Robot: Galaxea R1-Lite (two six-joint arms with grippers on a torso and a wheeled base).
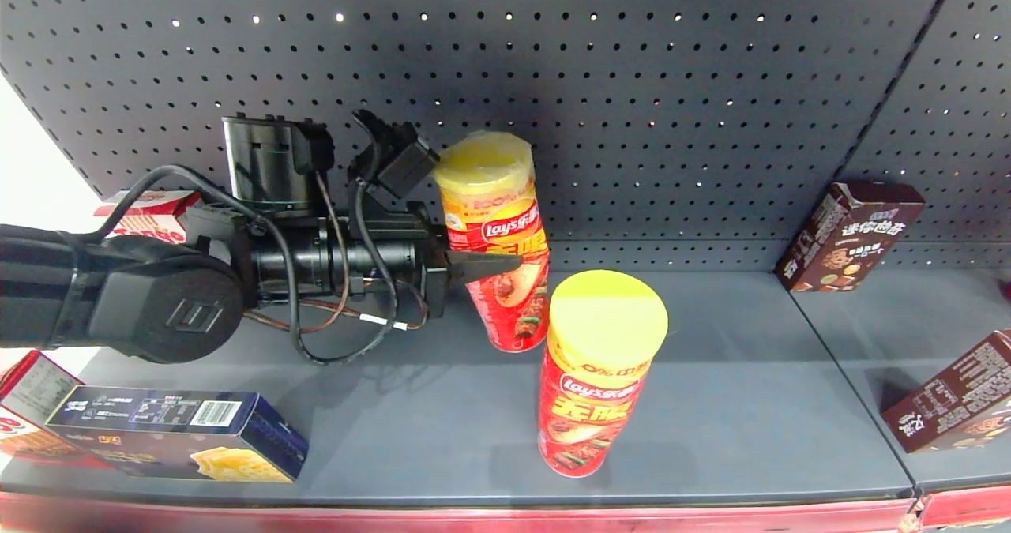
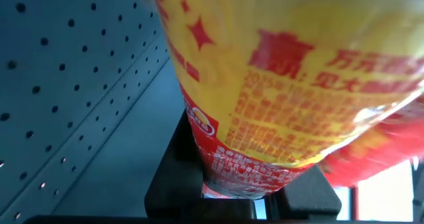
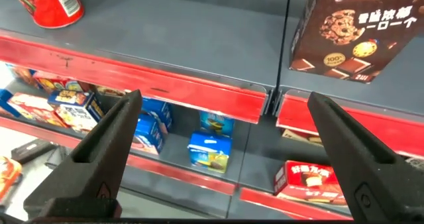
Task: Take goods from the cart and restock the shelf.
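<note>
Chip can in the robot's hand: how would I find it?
Look at the grey shelf, near its pegboard back. Two red chip cans with yellow lids are there; it is the rear can, the one the black left gripper clamps, while the front can stands free.

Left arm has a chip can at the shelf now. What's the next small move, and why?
Probably ease the held can right and back toward the pegboard, bringing it upright, then open the left tool. The can leans slightly, clamped at mid-height, with its base at or just above the shelf; I cannot tell whether it touches. The standing can is close by, nearer the front edge, so avoid swinging forward.
</note>
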